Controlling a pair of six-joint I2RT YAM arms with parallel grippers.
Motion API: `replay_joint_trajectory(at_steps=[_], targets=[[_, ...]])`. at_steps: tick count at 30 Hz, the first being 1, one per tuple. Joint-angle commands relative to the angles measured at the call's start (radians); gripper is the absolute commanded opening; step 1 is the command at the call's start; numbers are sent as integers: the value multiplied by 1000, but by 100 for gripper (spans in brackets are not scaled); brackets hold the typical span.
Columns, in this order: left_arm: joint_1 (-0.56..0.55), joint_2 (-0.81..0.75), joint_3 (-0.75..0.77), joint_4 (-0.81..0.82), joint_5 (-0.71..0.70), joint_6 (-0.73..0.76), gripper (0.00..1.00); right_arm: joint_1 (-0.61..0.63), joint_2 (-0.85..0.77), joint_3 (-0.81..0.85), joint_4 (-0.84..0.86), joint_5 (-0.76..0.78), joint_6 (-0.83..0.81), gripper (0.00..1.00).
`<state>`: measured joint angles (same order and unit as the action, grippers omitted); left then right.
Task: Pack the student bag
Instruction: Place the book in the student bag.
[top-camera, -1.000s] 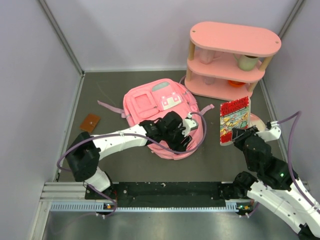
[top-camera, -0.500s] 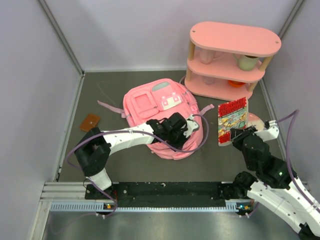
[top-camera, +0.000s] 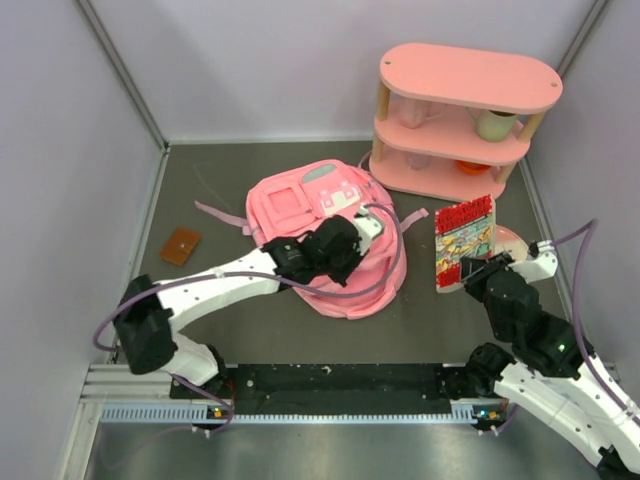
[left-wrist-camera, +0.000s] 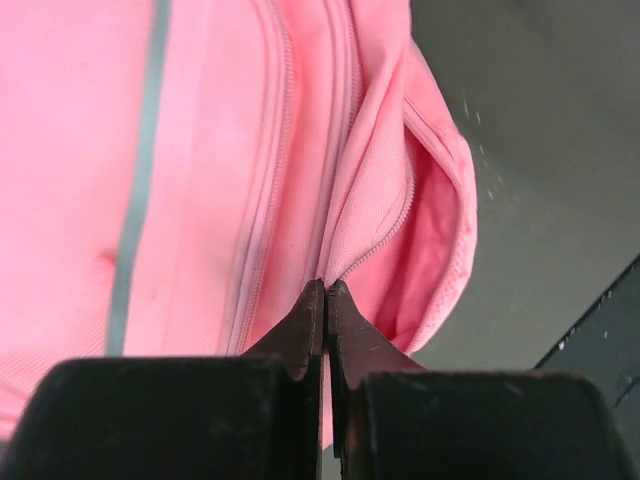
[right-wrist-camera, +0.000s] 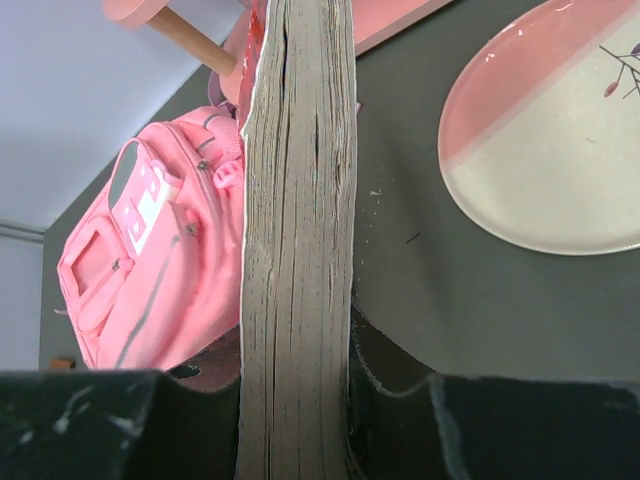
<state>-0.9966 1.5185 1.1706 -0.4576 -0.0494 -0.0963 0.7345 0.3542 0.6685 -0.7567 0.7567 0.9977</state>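
The bag is seen from the top view lying flat in the middle of the table, front up, with the shelf unit behind it to the right. The left gripper is moving up over the bag's near right part. A book is held upright by the right gripper, to the right of the bag and apart from it; a plate lies just behind the book. A small brown piece lies well to the left.

In the left wrist view, the jaws are pressed fully together, their tips placed at the zip edge of an open pocket of the bag. Whether fabric is pinched cannot be told.

In the right wrist view, the book is gripped edge-on between the part-open jaws, its pages facing the camera. The bag is seen on its left, the plate on its right.
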Motion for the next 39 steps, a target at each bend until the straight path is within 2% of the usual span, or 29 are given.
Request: replay_joint_trajectory(at_steps=[1, 4, 8, 13, 16, 20, 25, 29, 39], targets=[[33, -194, 21, 102, -254, -49, 0, -4, -38, 42, 34, 12, 25, 0], [99, -260, 23, 120, -262, -78, 0, -4, -99, 26, 37, 7, 39, 0], [209, -311, 29, 154, -202, -160, 0, -4, -113, 32, 37, -74, 19, 0], [227, -337, 43, 191, -149, -175, 0, -3, -75, 13, 91, -233, 71, 0], [227, -331, 63, 198, -115, -192, 0, -4, -35, -4, 163, -387, 113, 0], [225, -336, 61, 224, -81, -201, 0, -4, 54, -35, 275, -612, 170, 0], [225, -339, 72, 238, -40, -215, 0, -4, 156, -84, 420, -792, 219, 0], [220, -339, 86, 250, -3, -238, 0, -6, 276, -104, 633, -865, 243, 0], [184, -356, 90, 249, 34, -240, 0, -52, 633, -20, 961, -896, 246, 0]])
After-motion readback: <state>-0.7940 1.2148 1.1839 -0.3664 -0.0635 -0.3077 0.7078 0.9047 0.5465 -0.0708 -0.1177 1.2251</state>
